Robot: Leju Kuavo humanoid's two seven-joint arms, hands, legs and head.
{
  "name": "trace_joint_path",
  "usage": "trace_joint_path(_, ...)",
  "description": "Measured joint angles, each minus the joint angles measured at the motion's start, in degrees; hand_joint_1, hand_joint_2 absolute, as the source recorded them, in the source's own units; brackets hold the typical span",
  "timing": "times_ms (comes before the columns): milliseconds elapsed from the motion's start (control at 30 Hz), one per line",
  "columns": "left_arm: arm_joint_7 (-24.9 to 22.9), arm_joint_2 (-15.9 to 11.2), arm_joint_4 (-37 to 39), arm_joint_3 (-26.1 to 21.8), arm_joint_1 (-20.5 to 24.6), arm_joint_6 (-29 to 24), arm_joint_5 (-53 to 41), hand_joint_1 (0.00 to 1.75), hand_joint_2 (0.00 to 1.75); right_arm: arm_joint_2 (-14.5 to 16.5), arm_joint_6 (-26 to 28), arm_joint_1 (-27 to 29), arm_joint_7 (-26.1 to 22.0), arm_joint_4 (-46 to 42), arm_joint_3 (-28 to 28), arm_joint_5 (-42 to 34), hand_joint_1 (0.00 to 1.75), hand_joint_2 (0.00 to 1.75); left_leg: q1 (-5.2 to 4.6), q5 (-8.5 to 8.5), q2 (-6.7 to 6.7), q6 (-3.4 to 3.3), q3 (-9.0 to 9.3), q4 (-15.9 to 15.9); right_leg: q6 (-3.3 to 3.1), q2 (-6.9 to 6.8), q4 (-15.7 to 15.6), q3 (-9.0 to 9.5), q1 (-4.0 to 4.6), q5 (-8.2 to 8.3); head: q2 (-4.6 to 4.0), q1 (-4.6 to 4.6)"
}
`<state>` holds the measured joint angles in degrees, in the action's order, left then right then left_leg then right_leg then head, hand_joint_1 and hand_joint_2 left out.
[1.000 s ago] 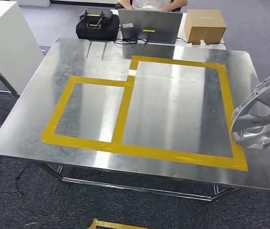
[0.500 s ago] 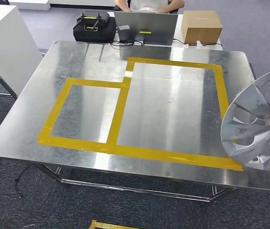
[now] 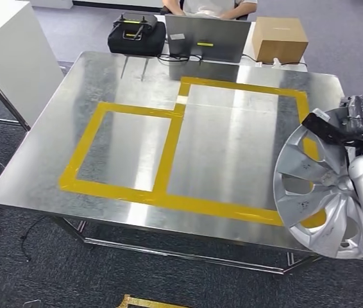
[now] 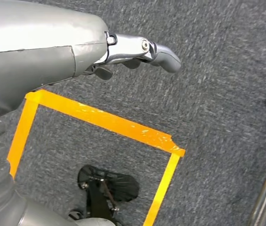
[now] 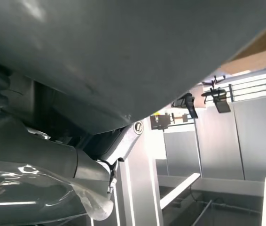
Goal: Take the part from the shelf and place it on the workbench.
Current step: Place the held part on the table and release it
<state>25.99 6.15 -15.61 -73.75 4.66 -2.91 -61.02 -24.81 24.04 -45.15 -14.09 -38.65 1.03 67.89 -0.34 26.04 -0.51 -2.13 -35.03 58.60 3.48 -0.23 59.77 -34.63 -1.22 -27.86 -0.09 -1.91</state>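
Metal workbench (image 3: 121, 83) standing on dark grey carpet (image 3: 34, 269), sheen reflecting overhead light. Yellow tape (image 3: 170, 151) lying flat on top, marking two adjoining rectangles: smaller one toward left, larger one toward right. Behind far edge, black case (image 3: 136, 35), open laptop (image 3: 206, 40) and cardboard box (image 3: 279, 37) sitting side by side on adjoining surface, cables trailing near laptop. Orange tape outline (image 4: 99, 120) sticking to carpet under left arm.

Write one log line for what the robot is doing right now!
phase: carrying | right robot hand: holds wheel cover over table edge | left robot hand: empty, above floor | placed: not yet
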Motion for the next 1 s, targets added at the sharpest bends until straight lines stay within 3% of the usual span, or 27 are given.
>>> trace_joint_path(67, 0.23, -0.2, 0.0, 0.0, -0.04, -0.24, -0.02, 0.0, 1.75, 0.24, 0.53, -0.85, 0.28, 0.32, -0.37, 0.1, 1.75, 1.75, -0.15, -0.07, -0.07, 0.53, -0.23, 0.21, -0.56, 0.1, -1.66, 1.08, 0.23, -0.12, 0.0, 0.04)
trace_joint_path(167, 0.25, -0.26, 0.0, 0.0, -0.09, -0.77, 0.01, 0.0, 1.75, 0.3, 0.96, -1.84, 1.0, 0.84, -0.84, 1.2, 1.75, 1.75, -0.05, 0.69, -0.02, 1.32, -0.62, 1.22, -1.52, 0.15, -1.8, 1.03, 0.03, 0.12, 0.0, 0.11)
trace_joint_path(233, 0.26, -0.4, 0.0, -0.01, -0.13, -0.86, 0.1, 0.0, 1.75, 0.28, 1.34, -2.71, 1.39, 1.13, -1.13, 2.09, 1.75, 1.75, 0.11, 3.67, 0.07, 1.98, -2.79, 6.29, -2.1, 0.14, -1.94, 1.11, -0.1, 0.22, 0.0, 0.23)
trace_joint_path(300, 0.28, -0.53, 0.0, -0.02, -0.27, -0.87, 0.15, 0.0, 1.75, 0.23, 1.64, -3.17, 1.52, 1.41, -1.3, 2.57, 1.75, 1.75, 0.25, 7.05, 0.12, 2.3, -6.28, 14.06, -2.32, 0.14, -1.92, 1.14, -0.04, 0.17, 0.0, 0.27)
trace_joint_path(333, 0.28, -0.55, 0.0, -0.02, -0.37, -0.87, 0.15, 0.0, 1.75, 0.2, 1.7, -3.26, 1.53, 1.54, -1.35, 2.67, 1.75, 1.75, 0.28, 7.62, 0.13, 2.32, -7.43, 16.5, -2.36, 0.16, -1.91, 1.17, -0.01, 0.15, 0.0, 0.28)
trace_joint_path(367, 0.28, -0.55, 0.0, -0.02, -0.44, -0.91, 0.14, 0.0, 1.75, 0.16, 1.79, -3.29, 1.58, 1.64, -1.4, 2.79, 1.75, 1.75, 0.3, 7.07, 0.13, 2.26, -7.67, 16.89, -2.37, 0.19, -1.9, 1.22, 0.02, 0.12, 0.0, 0.27)
trace_joint_path(400, 0.28, -0.57, 0.0, -0.02, -0.48, -1.01, 0.14, 0.0, 1.75, 0.11, 1.99, -3.32, 1.72, 1.71, -1.47, 2.91, 1.75, 1.75, 0.3, 5.5, 0.12, 2.12, -6.9, 15.08, -2.37, 0.23, -1.89, 1.3, 0.04, 0.08, 0.0, 0.26)
trace_joint_path(467, 0.31, -0.68, 0.0, -0.04, -0.48, -1.41, 0.17, 0.0, 1.75, -0.09, 3.03, -3.47, 2.2, 1.75, -1.61, 3.54, 1.75, 1.75, 0.28, 1.49, 0.09, 1.68, -3.47, 7.55, -2.25, 0.29, -1.88, 1.51, 0.07, -0.08, 0.0, 0.26)
trace_joint_path(500, 0.37, -0.75, 0.0, -0.07, -0.46, -1.65, 0.22, 0.0, 1.75, -0.34, 3.95, -3.64, 2.57, 1.76, -1.68, 4.12, 1.75, 1.75, 0.23, 0.32, 0.06, 1.47, -1.9, 4.08, -2.1, 0.32, -1.82, 1.49, 0.16, -0.15, 0.0, 0.24)
trace_joint_path(567, 0.52, -0.9, 0.0, -0.11, -0.5, -2.1, 0.28, 0.0, 1.75, -1.06, 6.16, -4.11, 3.36, 1.78, -1.8, 5.37, 1.75, 1.75, 0.08, 0.0, -0.02, 1.18, -0.58, 0.96, -1.59, 0.32, -1.82, 1.25, 0.29, -0.17, 0.0, 0.21)
trace_joint_path(667, 0.8, -1.13, 0.0, -0.14, -0.76, -3.06, 0.19, 0.0, 1.75, -2.43, 9.3, -5.17, 4.39, 1.61, -1.88, 6.49, 1.75, 1.75, 0.12, -0.07, 0.0, 0.45, -0.58, 0.35, -0.73, 0.26, -1.58, 0.75, 0.13, -0.69, 0.0, 0.15)
trace_joint_path(733, 1.09, -1.27, 0.0, -0.17, -0.75, -3.84, 0.26, 0.0, 1.75, -3.16, 10.91, -6.41, 5.04, 1.32, -1.84, 7.02, 1.75, 1.75, 0.24, -0.31, 0.07, -0.21, -0.53, -0.02, -0.48, 0.25, 2.25, -1.17, 0.07, -3.19, 0.0, 0.0)
trace_joint_path(800, 1.27, -1.37, 0.0, -0.19, -0.69, -4.23, 0.32, 0.0, 1.75, -3.47, 11.41, -7.67, 5.44, 1.05, -1.75, 7.26, 1.75, 1.75, 0.11, -0.28, 0.15, -0.47, -0.55, -0.02, -0.35, 0.27, 10.11, -4.76, 0.11, -6.71, 0.0, -0.08)
trace_joint_path(833, 1.3, -1.42, 0.0, -0.2, -0.67, -4.28, 0.33, 0.0, 1.75, -3.52, 11.39, -8.05, 5.52, 0.95, -1.71, 7.39, 1.75, 1.75, 0.08, -0.26, 0.19, -0.51, -0.53, -0.01, -0.26, 0.27, 13.38, -6.36, 0.12, -7.68, 0.0, -0.06)
trace_joint_path(867, 1.36, -1.45, 0.0, -0.2, -0.65, -4.33, 0.37, 0.0, 1.75, -3.54, 11.35, -8.3, 5.58, 0.85, -1.67, 7.54, 1.75, 1.75, 0.08, -0.25, 0.22, -0.53, -0.49, 0.01, -0.16, 0.26, 14.96, -7.23, 0.1, -7.62, 0.0, -0.08)
trace_joint_path(900, 1.49, -1.47, 0.0, -0.21, -0.62, -4.38, 0.47, 0.0, 1.75, -3.56, 11.33, -8.47, 5.6, 0.71, -1.64, 7.65, 1.75, 1.75, 0.1, -0.23, 0.22, -0.53, -0.45, 0.03, -0.11, 0.23, 13.96, -6.92, 0.07, -6.33, 0.0, -0.08)
trace_joint_path(1000, 2.26, -1.57, 0.0, -0.41, -0.49, -4.53, 1.25, 0.0, 1.75, -3.59, 11.09, -9.22, 4.91, 0.15, -1.45, 7.01, 1.75, 1.75, 0.06, -0.08, 0.15, -0.26, -0.43, 0.25, -0.12, 0.05, 2.69, -1.77, 0.03, -0.67, 0.0, -0.09)
